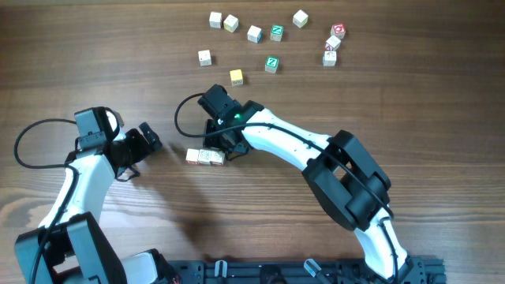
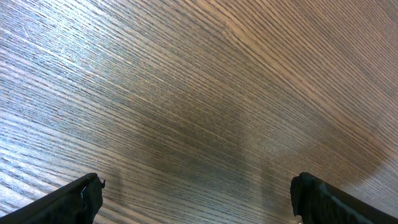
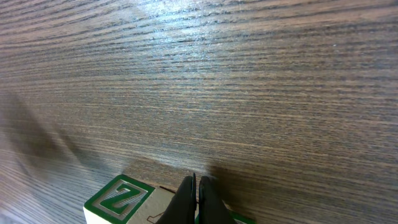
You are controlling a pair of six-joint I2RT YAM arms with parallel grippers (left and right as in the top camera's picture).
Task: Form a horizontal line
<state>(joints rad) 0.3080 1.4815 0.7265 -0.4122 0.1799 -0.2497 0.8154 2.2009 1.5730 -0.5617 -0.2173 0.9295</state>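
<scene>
The row of cubes (image 1: 205, 157) lies touching at centre-left of the counter (image 1: 410, 95), seemingly near done, right tool (image 3: 194, 200) closed empty above it, left tool (image 2: 196, 198) open.

arms (image 1: 284, 142): white shells | joints: black | cables (image 1: 19, 144): black | LED (image 1: 236, 118): green

horizontal line (image 1: 203, 157) — right end partly under right jaws, letters unreadable (too small overhead)

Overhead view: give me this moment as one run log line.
left tool: open, empty | right tool: shut, at cube row | row: short, straight | loose cubes: scattered beyond
</scene>
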